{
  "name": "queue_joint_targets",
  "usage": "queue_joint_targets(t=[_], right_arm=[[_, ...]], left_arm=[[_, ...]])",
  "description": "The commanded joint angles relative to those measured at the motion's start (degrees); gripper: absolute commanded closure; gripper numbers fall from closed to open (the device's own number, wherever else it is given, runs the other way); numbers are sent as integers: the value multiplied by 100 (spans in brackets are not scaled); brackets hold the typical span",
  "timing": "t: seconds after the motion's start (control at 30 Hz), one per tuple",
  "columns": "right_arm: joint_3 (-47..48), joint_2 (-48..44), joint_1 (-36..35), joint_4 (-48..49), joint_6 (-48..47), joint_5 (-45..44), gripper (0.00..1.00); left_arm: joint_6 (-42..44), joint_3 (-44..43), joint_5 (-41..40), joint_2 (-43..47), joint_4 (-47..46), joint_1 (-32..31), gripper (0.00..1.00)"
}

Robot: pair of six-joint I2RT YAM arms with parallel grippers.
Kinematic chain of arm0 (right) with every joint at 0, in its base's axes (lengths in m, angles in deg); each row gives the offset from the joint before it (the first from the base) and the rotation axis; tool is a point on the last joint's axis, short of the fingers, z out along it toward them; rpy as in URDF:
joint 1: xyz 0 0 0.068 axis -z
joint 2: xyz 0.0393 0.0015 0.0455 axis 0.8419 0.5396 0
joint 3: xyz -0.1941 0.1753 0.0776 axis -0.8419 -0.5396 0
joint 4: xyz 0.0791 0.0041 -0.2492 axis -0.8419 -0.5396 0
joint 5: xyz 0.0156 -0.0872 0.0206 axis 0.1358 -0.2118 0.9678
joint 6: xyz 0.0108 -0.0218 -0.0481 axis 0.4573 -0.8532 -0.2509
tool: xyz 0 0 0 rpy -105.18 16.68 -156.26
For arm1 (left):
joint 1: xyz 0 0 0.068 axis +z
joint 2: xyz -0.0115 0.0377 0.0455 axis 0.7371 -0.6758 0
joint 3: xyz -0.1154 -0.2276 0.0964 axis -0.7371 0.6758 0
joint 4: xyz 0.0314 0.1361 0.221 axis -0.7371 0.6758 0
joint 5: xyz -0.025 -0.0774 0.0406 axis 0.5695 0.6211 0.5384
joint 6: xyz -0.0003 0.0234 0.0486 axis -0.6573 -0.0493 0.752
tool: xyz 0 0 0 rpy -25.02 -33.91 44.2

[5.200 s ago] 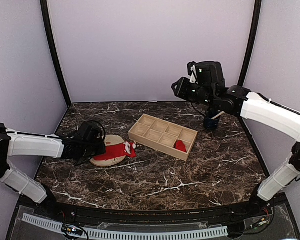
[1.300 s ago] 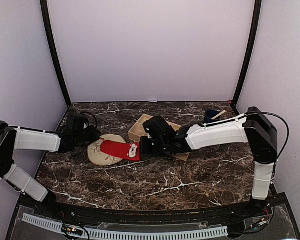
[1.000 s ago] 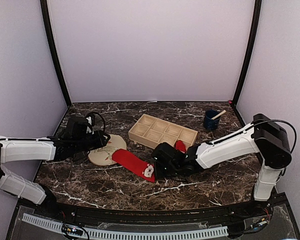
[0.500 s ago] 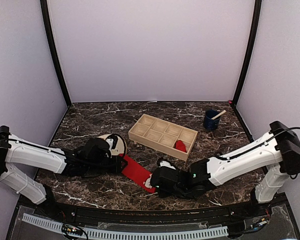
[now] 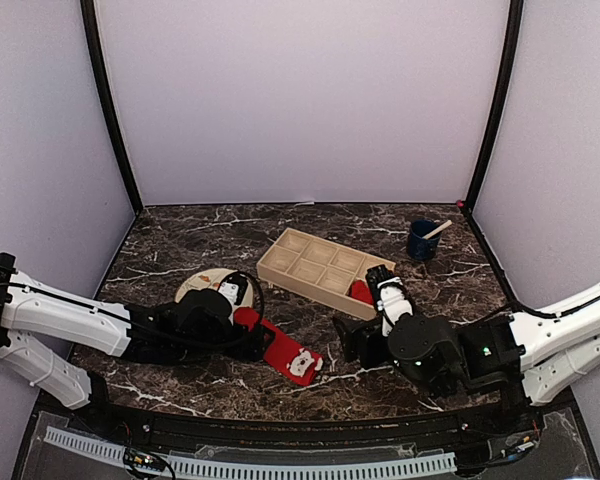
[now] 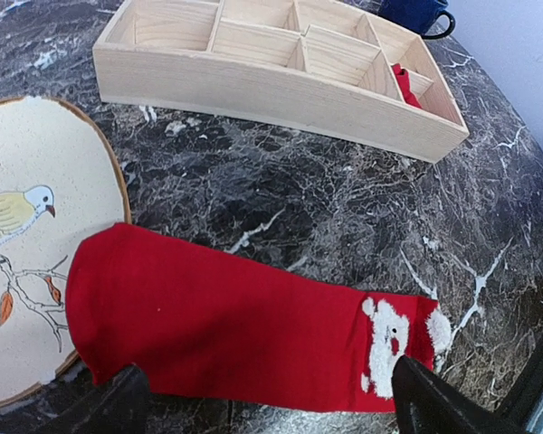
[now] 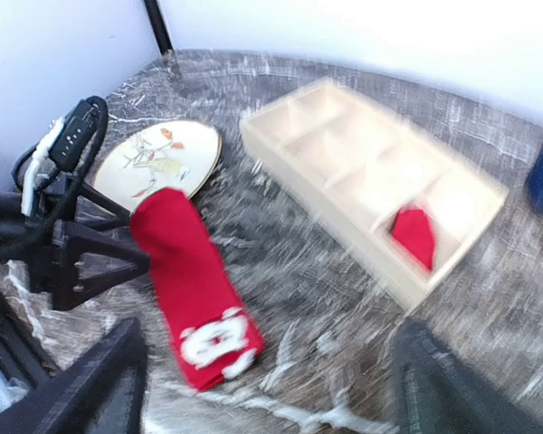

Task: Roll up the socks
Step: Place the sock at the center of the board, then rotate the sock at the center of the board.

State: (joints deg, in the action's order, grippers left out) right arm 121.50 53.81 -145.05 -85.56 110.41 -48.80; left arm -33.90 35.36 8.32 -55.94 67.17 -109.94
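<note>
One red sock (image 5: 280,344) lies flat on the marble with its white-marked end (image 6: 387,340) toward the right arm; its plain end overlaps the plate (image 6: 36,271). A second red sock, a compact bundle (image 5: 360,291), sits in the tray's near right compartment. My left gripper (image 5: 244,334) stands open at the flat sock's long edge (image 6: 271,407), with nothing between its fingers. To the right of that sock my right gripper (image 5: 356,340) is open and apart from it; its view is blurred, with the sock (image 7: 192,282) ahead of the fingers (image 7: 90,380).
A wooden compartment tray (image 5: 325,270) stands behind the flat sock. A round beige plate with a bird pattern (image 5: 208,285) lies to the left, partly under my left arm. A blue cup with a stick (image 5: 421,240) stands at the back right.
Both grippers have opened and let go of the flat sock, which was dragged off the plate toward the near edge. The right gripper has drawn back to the right.
</note>
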Motion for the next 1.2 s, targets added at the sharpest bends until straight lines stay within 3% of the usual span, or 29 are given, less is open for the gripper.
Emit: queue_joint_targets(t=[0.0, 0.1, 0.2, 0.33, 0.57, 0.83, 1.17], right_arm=[[-605, -325, 238, 2567, -2521, -340, 27], [-354, -50, 388, 2133, -2967, -517, 44], [204, 369, 702, 901, -2389, -83, 56], [634, 1085, 922, 81, -1913, 691, 99], [1142, 2242, 1213, -206, -1721, 2265, 100], [1322, 3021, 1324, -82, -1436, 3350, 100], [1402, 3385, 1456, -35, -1369, 3714, 100]], left_arm=[[400, 80, -310, 192, -338, -105, 2], [741, 69, -100, 50, -564, -133, 1], [850, -28, 211, -176, -489, -135, 1], [487, -112, 155, -326, -21, -214, 10], [4, 19, 73, -289, 201, -276, 28], [-125, -383, 100, -714, 671, -271, 44], [-180, -608, 57, -962, 767, -276, 49]])
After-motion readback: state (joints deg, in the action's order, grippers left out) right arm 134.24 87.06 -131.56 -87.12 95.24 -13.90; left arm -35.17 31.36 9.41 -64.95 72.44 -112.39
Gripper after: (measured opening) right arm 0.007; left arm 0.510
